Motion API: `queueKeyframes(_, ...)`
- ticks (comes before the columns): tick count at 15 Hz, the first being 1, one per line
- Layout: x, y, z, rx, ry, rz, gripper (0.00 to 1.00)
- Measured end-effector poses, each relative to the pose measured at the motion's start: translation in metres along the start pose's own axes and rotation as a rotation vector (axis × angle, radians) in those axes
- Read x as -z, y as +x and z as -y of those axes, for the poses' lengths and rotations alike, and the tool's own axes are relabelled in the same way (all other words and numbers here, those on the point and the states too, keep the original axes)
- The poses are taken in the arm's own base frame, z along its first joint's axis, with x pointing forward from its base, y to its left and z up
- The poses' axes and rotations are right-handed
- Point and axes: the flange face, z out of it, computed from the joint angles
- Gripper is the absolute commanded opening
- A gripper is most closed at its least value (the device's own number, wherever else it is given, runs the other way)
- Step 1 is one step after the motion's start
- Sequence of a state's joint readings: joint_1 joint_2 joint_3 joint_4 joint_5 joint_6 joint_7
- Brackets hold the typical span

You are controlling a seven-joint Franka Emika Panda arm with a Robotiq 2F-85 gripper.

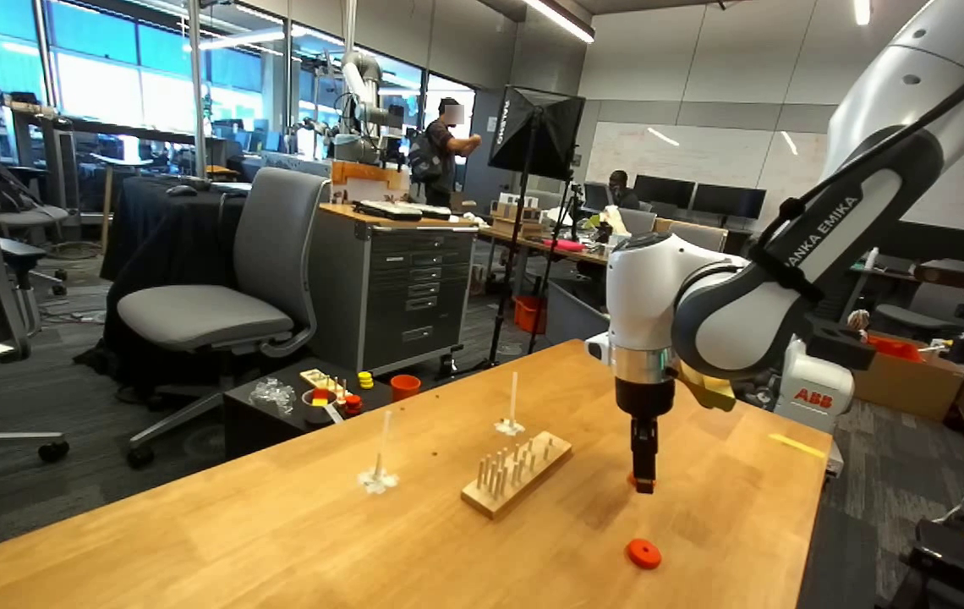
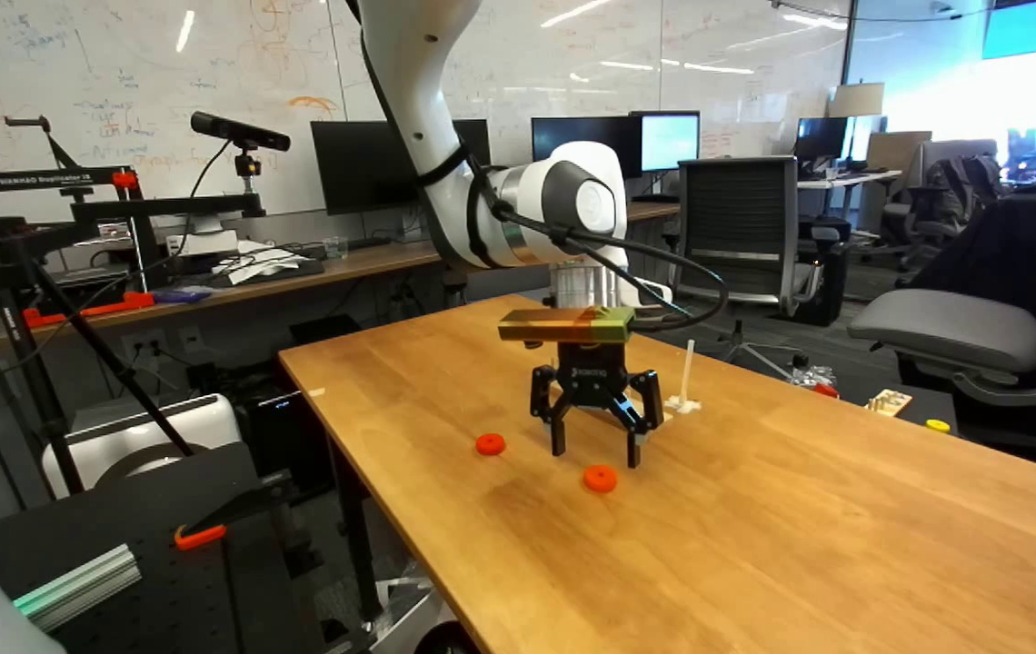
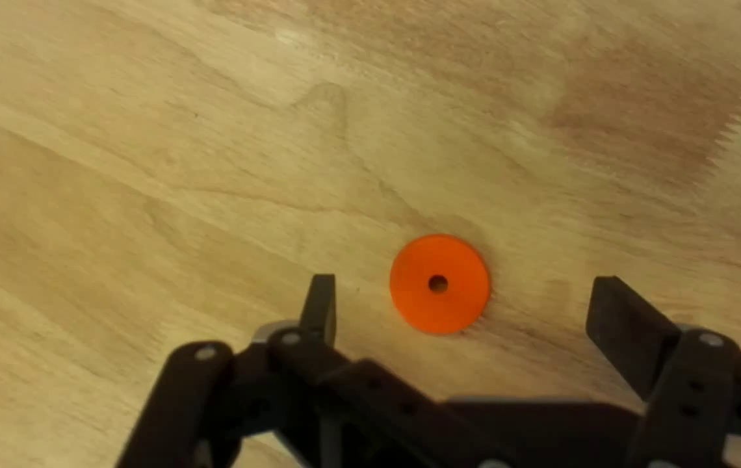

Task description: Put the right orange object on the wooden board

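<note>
The right orange object is a flat red-orange disc with a centre hole. It lies on the tabletop in an exterior view [image 2: 599, 480] and in the wrist view [image 3: 439, 309]. In an exterior view only a sliver of the disc [image 1: 632, 479] shows behind a finger. My gripper is open and empty above it, in both exterior views [image 1: 644, 486] [image 2: 596, 456]. In the wrist view the fingertips [image 3: 465, 286] stand apart with the disc between them, nearer the left finger, not touched. The wooden board [image 1: 523, 479], with several thin pegs, lies left of my gripper.
A look-alike red-orange disc lies on the table in both exterior views [image 1: 643, 554] [image 2: 490, 444]. Two white upright rods [image 1: 385, 448] [image 1: 513, 402] stand on the table beyond the board. A low black stand with cups [image 1: 319, 404] is off the table's edge.
</note>
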State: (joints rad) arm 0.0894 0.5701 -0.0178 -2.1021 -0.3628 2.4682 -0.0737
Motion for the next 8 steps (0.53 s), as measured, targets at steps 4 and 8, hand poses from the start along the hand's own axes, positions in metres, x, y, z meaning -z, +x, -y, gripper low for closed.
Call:
queueKeyframes(4, -0.008, 0.011, -0.002, -0.005, -0.001, 0.000, 1.00)
queueKeyframes(8, -0.017, 0.021, -0.002, -0.003, -0.002, 0.013, 1.00)
